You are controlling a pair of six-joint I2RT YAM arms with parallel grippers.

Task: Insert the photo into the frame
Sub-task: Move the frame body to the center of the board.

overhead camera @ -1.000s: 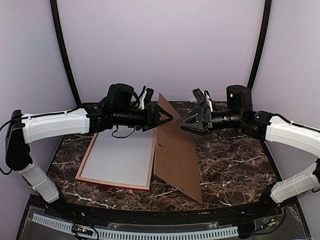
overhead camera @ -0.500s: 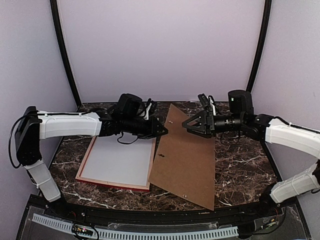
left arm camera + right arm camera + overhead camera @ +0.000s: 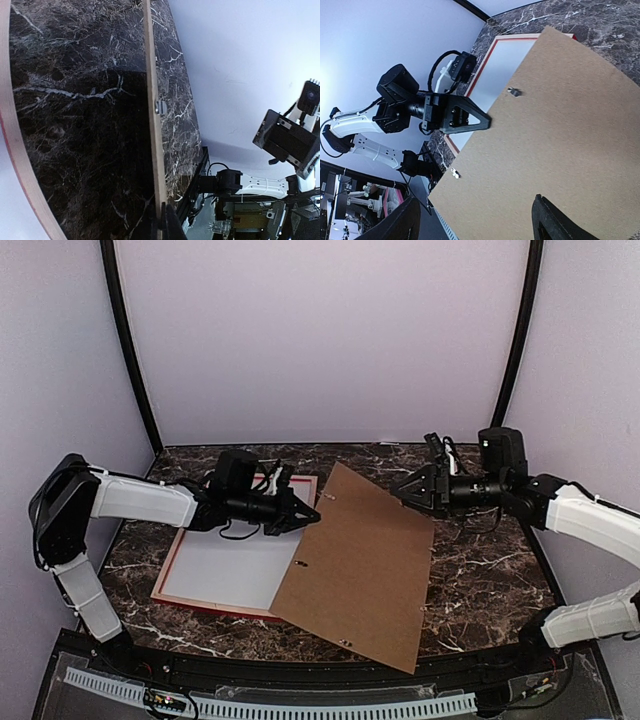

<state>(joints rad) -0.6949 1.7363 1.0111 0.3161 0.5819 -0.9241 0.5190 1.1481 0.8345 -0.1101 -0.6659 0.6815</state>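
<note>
Brown board is clamped by its left edge in the left pincer; the wrist view shows it edge-on, running straight between the closed tips. The right pincer hangs by the board's far right corner with its fingers spread wide and gripping nothing. The board slopes, its left side lifted over the frame's right rail. The frame lies flat on the left of the dark marble bench, pale wood side up with a thin red rim along its outer edge. Inside it lies the photo, only a plain white face showing.
</note>
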